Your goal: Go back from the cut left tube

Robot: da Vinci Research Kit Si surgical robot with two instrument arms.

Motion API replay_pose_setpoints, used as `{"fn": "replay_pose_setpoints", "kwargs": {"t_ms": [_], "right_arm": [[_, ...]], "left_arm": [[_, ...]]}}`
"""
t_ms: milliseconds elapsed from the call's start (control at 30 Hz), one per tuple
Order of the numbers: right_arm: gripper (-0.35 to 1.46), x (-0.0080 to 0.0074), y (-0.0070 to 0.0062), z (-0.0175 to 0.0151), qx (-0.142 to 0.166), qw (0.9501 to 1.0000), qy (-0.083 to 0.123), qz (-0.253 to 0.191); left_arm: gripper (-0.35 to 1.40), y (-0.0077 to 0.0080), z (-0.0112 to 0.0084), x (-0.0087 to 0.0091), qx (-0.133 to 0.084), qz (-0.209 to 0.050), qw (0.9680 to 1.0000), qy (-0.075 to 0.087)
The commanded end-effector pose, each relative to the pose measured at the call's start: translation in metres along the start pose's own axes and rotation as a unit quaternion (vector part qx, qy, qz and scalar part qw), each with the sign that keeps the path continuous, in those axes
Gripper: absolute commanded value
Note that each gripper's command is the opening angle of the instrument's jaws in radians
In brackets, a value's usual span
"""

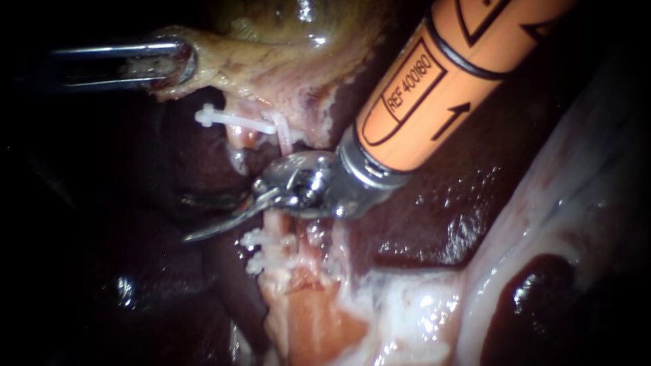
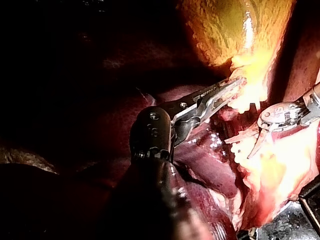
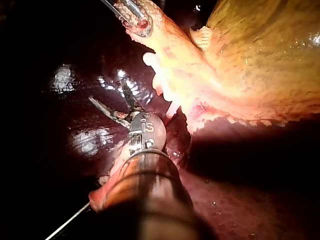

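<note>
Cut tube (image 1: pixel 274 225) is found right beside the spread blades of the right instrument (image 1: pixel 196 217); cutting is done, but backing away is judged barely begun; the gallbladder (image 1: pixel 271 81) is pinched by the left instrument (image 1: pixel 173 64).

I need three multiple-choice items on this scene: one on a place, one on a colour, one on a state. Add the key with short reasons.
1. Where are the right instrument's jaws? A) between the upper clip and the lower clips B) far from any clip C) outside the endoscope view
2. Which colour has the right instrument's shaft? A) blue B) orange C) green
3. The left instrument's jaws are: A) open B) shut, holding nothing C) shut on the gallbladder
Key: 1 A, white clips show on both sides of the open jaws; 2 B, the shaft is orange; 3 C, both jaws pinch the gallbladder's edge.
</note>
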Motion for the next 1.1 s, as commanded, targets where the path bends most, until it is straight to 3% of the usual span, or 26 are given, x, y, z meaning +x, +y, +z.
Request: {"fn": "replay_pose_setpoints", "kwargs": {"t_ms": [33,167,267,400,567,733,900,1100], "right_arm": [[1.45,-0.0001,-0.0004,-0.0006,-0.010,0.9998,0.005,-0.018],[1.45,-0.0011,-0.0023,-0.0035,-0.047,0.9960,0.020,-0.073],[1.45,-0.0020,-0.0038,-0.0068,-0.082,0.9897,0.019,-0.116],[1.45,-0.0029,-0.0051,-0.0116,-0.116,0.9824,-0.008,-0.146],[1.45,-0.0038,-0.0065,-0.0177,-0.155,0.9720,-0.061,-0.166],[1.45,-0.0047,-0.0070,-0.0226,-0.184,0.9641,-0.087,-0.171],[1.45,-0.0057,-0.0068,-0.0256,-0.200,0.9600,-0.088,-0.175],[1.45,-0.0066,-0.0061,-0.0267,-0.215,0.9573,-0.088,-0.172]], "left_arm": [[-0.35,0.0000,0.0000,0.0000,0.000,0.000,1.0000,0.000],[-0.35,0.0000,0.0000,0.0000,0.000,0.000,1.0000,0.000],[-0.35,-0.0001,-0.0001,0.0000,0.000,0.000,1.0000,0.000],[-0.35,-0.0001,-0.0001,0.0000,0.000,0.000,1.0000,0.000],[-0.35,-0.0001,0.0000,0.0000,0.000,0.000,1.0000,0.000],[-0.35,-0.0001,0.0001,0.0000,0.000,0.000,1.0000,0.000],[-0.35,-0.0001,0.0004,0.0000,0.001,0.000,1.0000,0.000],[-0.35,-0.0004,0.0011,-0.0006,0.002,0.002,1.0000,0.002]]}}
